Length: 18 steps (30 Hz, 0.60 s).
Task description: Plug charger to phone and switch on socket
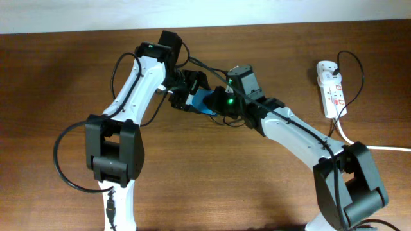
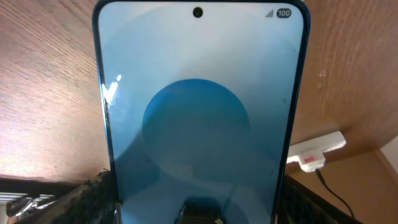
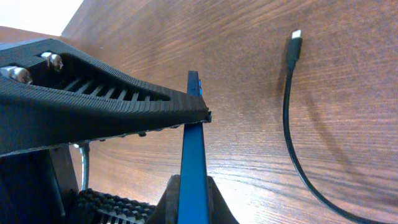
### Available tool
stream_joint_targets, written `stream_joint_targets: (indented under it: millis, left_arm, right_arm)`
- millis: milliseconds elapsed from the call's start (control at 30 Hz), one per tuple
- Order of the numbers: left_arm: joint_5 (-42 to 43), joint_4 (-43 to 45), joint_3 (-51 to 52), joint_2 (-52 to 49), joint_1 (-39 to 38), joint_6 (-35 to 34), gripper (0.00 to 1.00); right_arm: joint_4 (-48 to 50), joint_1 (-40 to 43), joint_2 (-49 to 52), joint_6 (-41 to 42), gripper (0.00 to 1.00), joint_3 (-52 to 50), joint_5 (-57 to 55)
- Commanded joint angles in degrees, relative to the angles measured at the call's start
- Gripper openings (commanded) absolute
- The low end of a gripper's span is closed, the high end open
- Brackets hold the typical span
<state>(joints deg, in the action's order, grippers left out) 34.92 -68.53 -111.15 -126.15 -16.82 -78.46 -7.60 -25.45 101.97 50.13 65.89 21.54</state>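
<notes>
The phone [image 1: 204, 101] is held off the table between both arms, its blue screen filling the left wrist view [image 2: 199, 112]. My left gripper [image 1: 185, 91] is open wide against its long edges, with a textured pad at each lower side [image 2: 199, 190]. In the right wrist view the phone is edge-on [image 3: 193, 155], and my right gripper [image 3: 193, 202] pinches its lower end, sitting just right of it in the overhead view [image 1: 225, 106]. The charger [image 3: 288, 124] lies loose on the table, its connector tip [image 3: 296, 34] free. The socket [image 1: 331, 90] lies at the far right and also shows in the left wrist view [image 2: 317, 151].
A black plug and a thin black cable leave the socket's far end, and its thick white cord [image 1: 376, 147] runs off the right edge. The left gripper's ribbed finger [image 3: 93, 99] crosses the right wrist view. The wooden table [image 1: 212, 186] lies below.
</notes>
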Motion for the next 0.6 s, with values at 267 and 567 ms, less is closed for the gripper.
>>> stream_joint_targets:
  millis: [267, 567]
  left_arm:
    - [3.7, -0.5, -1.1, 0.0, -0.3, 4.8, 0.99]
    - [15.3, 14.4, -1.1, 0.0, 5.2, 36.2, 0.99]
  right_arm:
    - [3.8, 4.1, -0.1, -1.3, 0.04, 0.8, 6.6]
    - [0.3, 10.8, -0.1, -4.3, 0.04, 0.8, 8.9]
